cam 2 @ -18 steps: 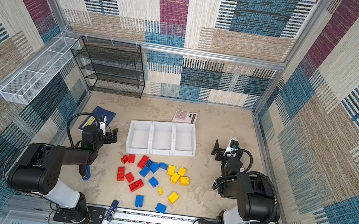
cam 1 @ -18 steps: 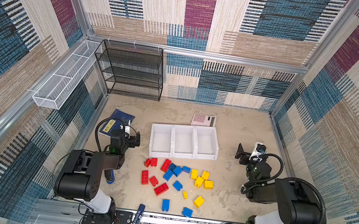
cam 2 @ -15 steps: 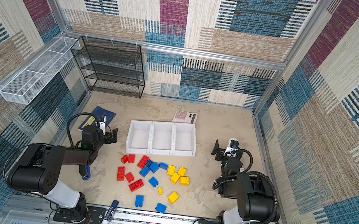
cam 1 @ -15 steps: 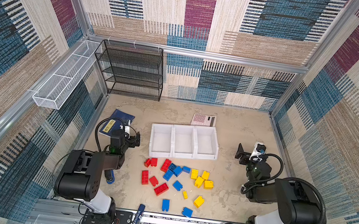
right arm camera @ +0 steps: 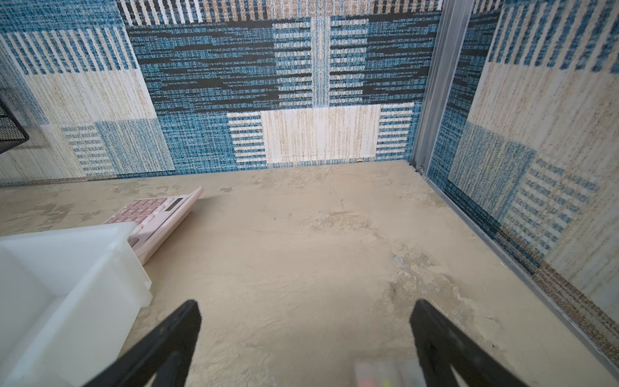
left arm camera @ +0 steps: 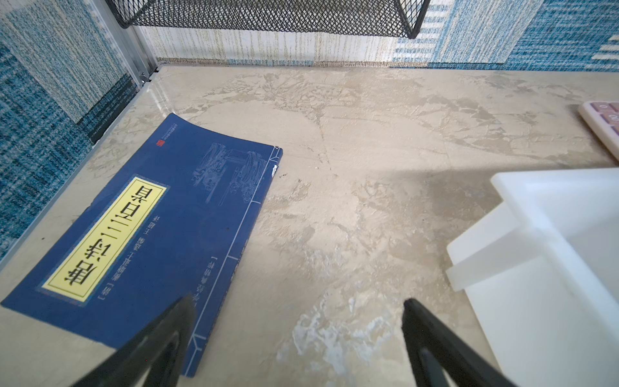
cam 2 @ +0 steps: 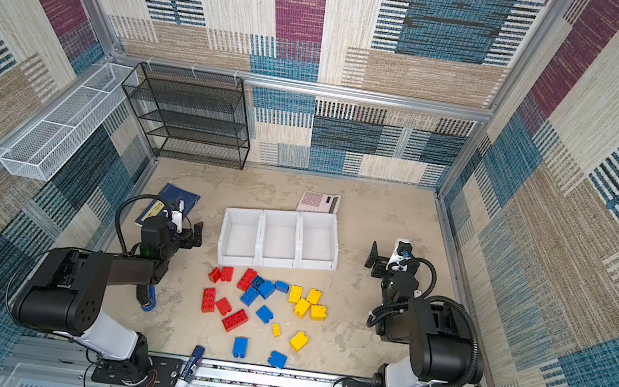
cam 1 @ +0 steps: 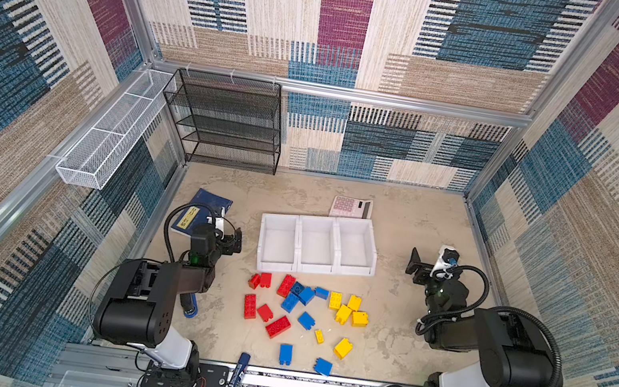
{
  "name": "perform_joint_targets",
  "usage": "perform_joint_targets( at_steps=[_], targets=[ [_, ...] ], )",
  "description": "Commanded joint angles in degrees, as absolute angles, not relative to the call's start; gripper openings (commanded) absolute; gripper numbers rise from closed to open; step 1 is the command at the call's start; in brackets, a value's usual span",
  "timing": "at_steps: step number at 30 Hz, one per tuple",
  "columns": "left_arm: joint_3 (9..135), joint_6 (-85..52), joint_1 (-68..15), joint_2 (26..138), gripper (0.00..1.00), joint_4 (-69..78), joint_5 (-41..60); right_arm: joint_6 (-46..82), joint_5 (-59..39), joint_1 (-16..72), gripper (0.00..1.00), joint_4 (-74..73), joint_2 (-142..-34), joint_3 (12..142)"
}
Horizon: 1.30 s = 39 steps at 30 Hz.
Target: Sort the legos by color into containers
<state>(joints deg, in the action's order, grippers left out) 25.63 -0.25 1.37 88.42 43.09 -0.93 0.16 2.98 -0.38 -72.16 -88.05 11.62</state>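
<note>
The legos lie scattered on the beige table in front of the containers in both top views: red ones (cam 1: 277, 326) on the left, blue ones (cam 1: 306, 320) in the middle and at the front, yellow ones (cam 1: 342, 347) on the right. The containers (cam 1: 297, 239) (cam 2: 260, 233), three joined white bins, hold nothing. My left gripper (cam 1: 231, 239) (left arm camera: 298, 303) is open over bare table, left of the bins (left arm camera: 536, 214). My right gripper (cam 1: 416, 266) (right arm camera: 306, 303) is open and empty over bare table, right of the bins (right arm camera: 67, 234). No lego shows in the wrist views.
A blue book (cam 1: 204, 207) (left arm camera: 150, 228) lies by the left gripper. A pink calculator (cam 1: 351, 207) (right arm camera: 157, 211) rests behind the bins. A glue stick (cam 1: 238, 372) lies at the front edge. A black mesh rack (cam 1: 226, 122) and white wire basket (cam 1: 110, 137) stand back left.
</note>
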Motion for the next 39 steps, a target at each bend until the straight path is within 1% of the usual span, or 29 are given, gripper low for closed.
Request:
perform_joint_targets(
  at_steps=[1, 16, 17, 18, 19, 20, 22, 24, 26, 28, 30, 34, 39],
  targets=[
    [25.82, 0.63, 1.34, 88.32, 0.99, 44.17, -0.18, 0.1, 2.51, -0.33, 1.0, -74.09, -88.06, 11.77],
    [25.68, 0.62, 1.49, 88.13, 0.99, 44.2, -0.18, -0.06, 2.66, -0.35, 1.0, -74.31, -87.57, 11.57],
    [25.45, 0.69, 1.49, 87.81, 0.99, 44.55, -0.24, -0.99, 1.73, 0.01, 1.0, -71.86, -86.3, 12.39],
    [25.61, 0.7, 1.4, 86.8, 0.99, 43.58, 0.1, -2.9, -0.01, 0.56, 1.0, -67.76, -84.27, 14.01],
    [26.31, 1.47, 1.18, 84.68, 0.99, 40.65, 1.32, -5.86, -0.7, 2.65, 1.0, -58.64, -80.95, 17.27],
    [28.61, 1.93, 0.76, 81.87, 0.99, 33.33, 2.13, -8.69, 0.11, 5.56, 0.99, -47.94, -78.09, 21.42],
    [33.58, -0.62, 0.44, 76.62, 0.99, 19.21, 2.61, -10.73, 3.88, 11.25, 0.99, -35.4, -73.73, 26.17],
    [36.27, -5.6, -0.1, 72.47, 0.99, 10.48, 1.71, -6.27, 6.08, 15.25, 1.0, -26.95, -69.32, 28.62],
    [36.97, -8.89, -0.89, 68.79, 0.99, 5.78, 2.4, 2.36, 6.73, 17.47, 0.99, -16.76, -65.9, 31.86],
    [38.37, -10.6, -1.19, 64.98, 0.99, -0.42, 8.29, 8.18, 8.55, 20.79, 0.95, -5.52, -63.49, 35.21],
    [39.45, -12.26, -1.78, 62.67, 0.99, -5.67, 10.68, 12.74, 11.89, 24.23, 0.94, 3.39, -62.14, 37.19],
    [36.97, -15.55, -3.39, 58.25, 0.98, -6.34, 12.48, 20.36, 12.65, 28.8, 0.88, 18.74, -61.39, 40.97],
    [34.91, -17.52, -5.85, 56.84, 0.98, -6.32, 12.82, 26.62, 11.18, 32.78, 0.85, 30.57, -65.36, 44.43]
  ],
)
